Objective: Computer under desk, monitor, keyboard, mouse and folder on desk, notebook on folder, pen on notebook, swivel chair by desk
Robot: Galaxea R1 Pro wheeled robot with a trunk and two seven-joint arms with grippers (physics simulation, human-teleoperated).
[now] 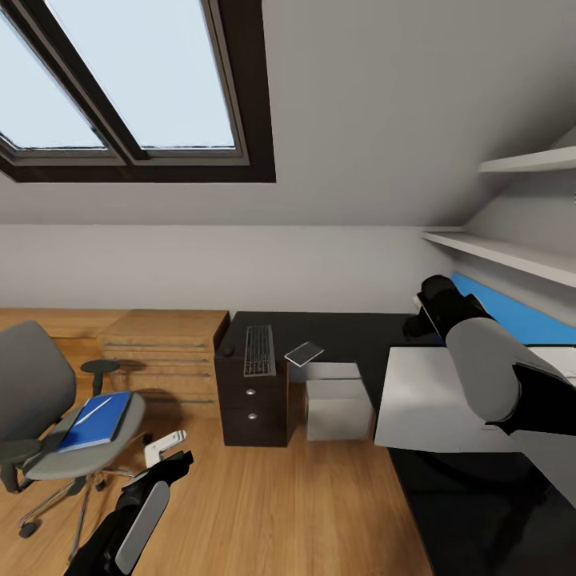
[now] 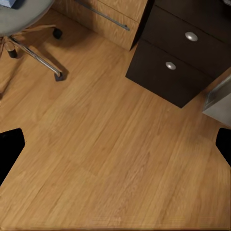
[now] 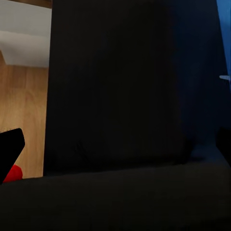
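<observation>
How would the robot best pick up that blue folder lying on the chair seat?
Probably by the front edge of the folder, which stops short of the seat's front rim. It lies flat and thin on the swivel chair, so a top-down pinch has little to bite. The chair back and armrest block the rear and sides, so coming in low from the open front, where the left gripper is, looks easiest.

An attic room with a sloped pale grey ceiling (image 1: 384, 104) holding a dark-framed skylight (image 1: 136, 88) that shows pale blue sky. Below it runs a low white knee wall (image 1: 240, 268). The floor (image 1: 264, 512) is warm wooden planking. A light wooden low shelving unit (image 1: 164, 352) stands against the knee wall. At the far right, two white wall shelves (image 1: 520, 208) hang above a blue wall panel (image 1: 520, 316).
</observation>
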